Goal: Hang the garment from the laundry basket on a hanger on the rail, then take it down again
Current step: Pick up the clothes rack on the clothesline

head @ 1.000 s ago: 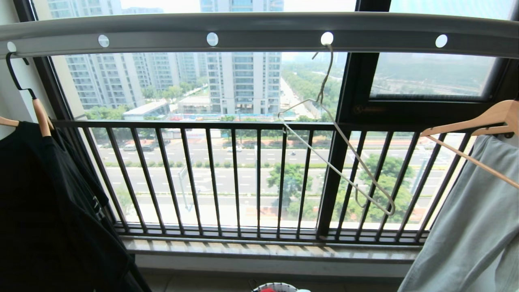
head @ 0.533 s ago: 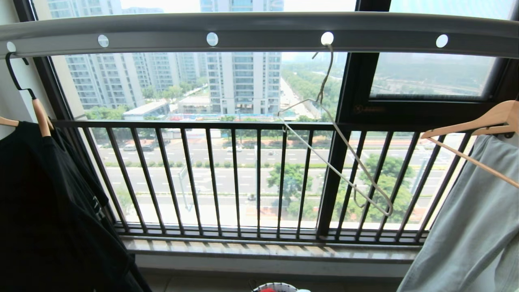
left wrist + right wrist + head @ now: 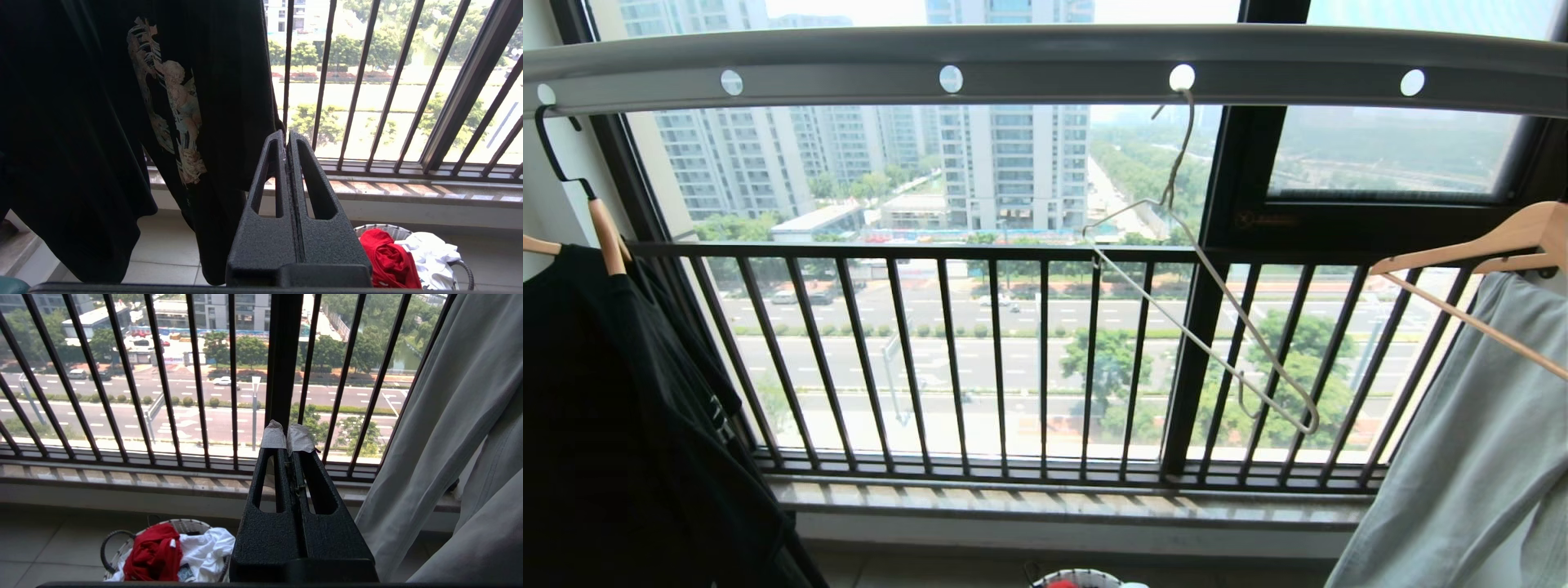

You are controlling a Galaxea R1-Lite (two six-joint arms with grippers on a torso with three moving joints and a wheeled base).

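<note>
Both sets of fingers are squeezed tight w/ nothing in them. Left gripper (image 3: 287,136) sits low by the black shirt (image 3: 102,122). Right gripper (image 3: 288,439) has white tape on its tips & sits next to the pale grey-green cloth (image 3: 449,437). Neither arm shows in the head view.

Red T-shirt (image 3: 153,553) is bunched up in the laundry basket (image 3: 108,549) on the floor under the window, touching a white cloth (image 3: 204,549).

Thin wire hanger (image 3: 1201,278) hangs bare & tilted from the grey rail (image 3: 1045,61), between the black shirt's hanger & a wooden hanger (image 3: 1478,245). Dark window bars (image 3: 996,359) are behind it.
</note>
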